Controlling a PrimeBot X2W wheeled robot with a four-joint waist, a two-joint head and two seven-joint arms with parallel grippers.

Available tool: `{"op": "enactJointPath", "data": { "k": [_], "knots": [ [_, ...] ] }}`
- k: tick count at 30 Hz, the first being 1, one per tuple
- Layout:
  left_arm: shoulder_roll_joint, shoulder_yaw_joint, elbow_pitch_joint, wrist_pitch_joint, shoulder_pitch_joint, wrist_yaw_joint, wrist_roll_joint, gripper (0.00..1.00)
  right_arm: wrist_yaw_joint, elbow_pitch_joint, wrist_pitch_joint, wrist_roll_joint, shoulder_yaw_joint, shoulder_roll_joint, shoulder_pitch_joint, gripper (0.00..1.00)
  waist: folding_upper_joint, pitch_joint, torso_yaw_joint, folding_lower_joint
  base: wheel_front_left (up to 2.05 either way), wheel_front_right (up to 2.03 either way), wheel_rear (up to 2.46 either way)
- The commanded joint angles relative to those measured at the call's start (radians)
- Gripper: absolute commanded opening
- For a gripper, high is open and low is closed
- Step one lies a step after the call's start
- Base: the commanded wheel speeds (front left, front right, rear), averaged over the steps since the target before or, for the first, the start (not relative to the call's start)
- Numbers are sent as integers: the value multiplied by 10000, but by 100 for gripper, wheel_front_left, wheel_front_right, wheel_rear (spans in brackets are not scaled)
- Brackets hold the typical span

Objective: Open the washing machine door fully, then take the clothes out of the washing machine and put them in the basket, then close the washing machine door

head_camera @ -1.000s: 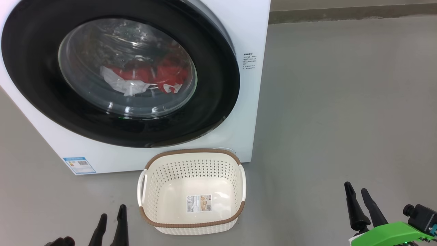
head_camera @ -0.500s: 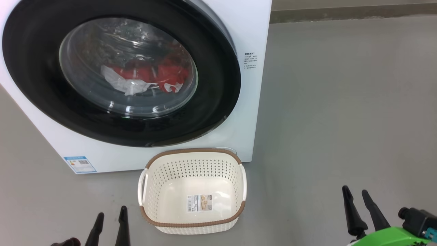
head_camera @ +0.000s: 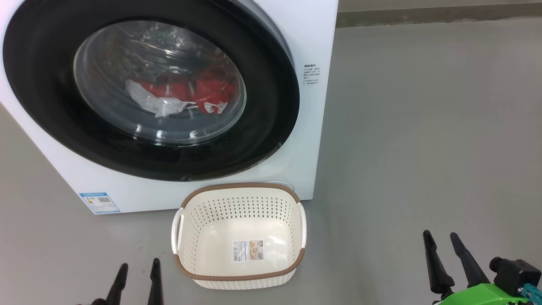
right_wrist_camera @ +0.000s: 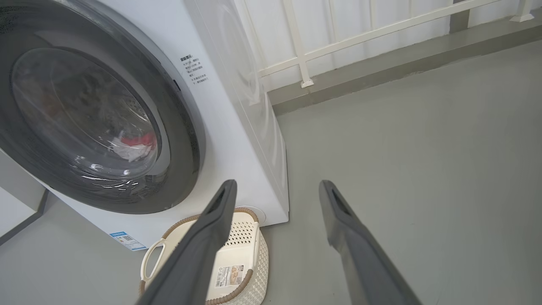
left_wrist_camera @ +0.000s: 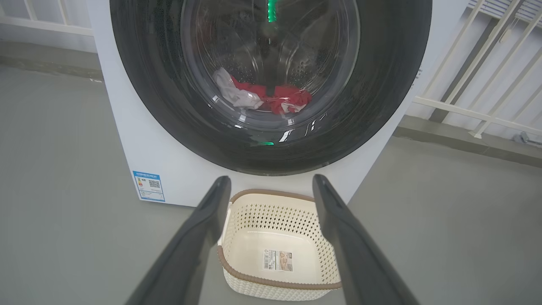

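Clothes (head_camera: 207, 91), red with white panels, lie crumpled behind the shut washing machine door (head_camera: 51, 106); our left end effector (head_camera: 140, 262) and right end effector (head_camera: 439, 233) gape empty.

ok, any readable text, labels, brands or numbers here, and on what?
Small blue label, lower front of the big white front-loading washing machine: QR code and print, too small to read.
Dark printed text block, machine front beside the glossy black round door: too blurred to read.
Sticker inside the cream perforated plastic basket: barcode, text unreadable.
No legible brand or number.
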Motion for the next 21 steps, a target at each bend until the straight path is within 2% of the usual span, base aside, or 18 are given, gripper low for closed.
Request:
{"op": "enactJointPath", "data": {
  "k": [1, 9, 21],
  "knots": [
    [128, 281, -304, -189, -120, -31, 362, 100, 5, -305, -170, -324, 154, -189, -1, 100, 0, 8, 3, 0, 0, 0, 0],
    [128, 496, -230, -395, -77, -253, 666, 100, 5, -337, -375, -907, 128, -189, 72, 100, 0, 52, 0, 0, 0, 0, 0],
    [145, 608, -181, -751, -59, -394, 1897, 100, 6, -370, -728, -2037, 39, -182, 229, 100, 0, 125, -74, 0, 0, 0, 0]
  ]
}}
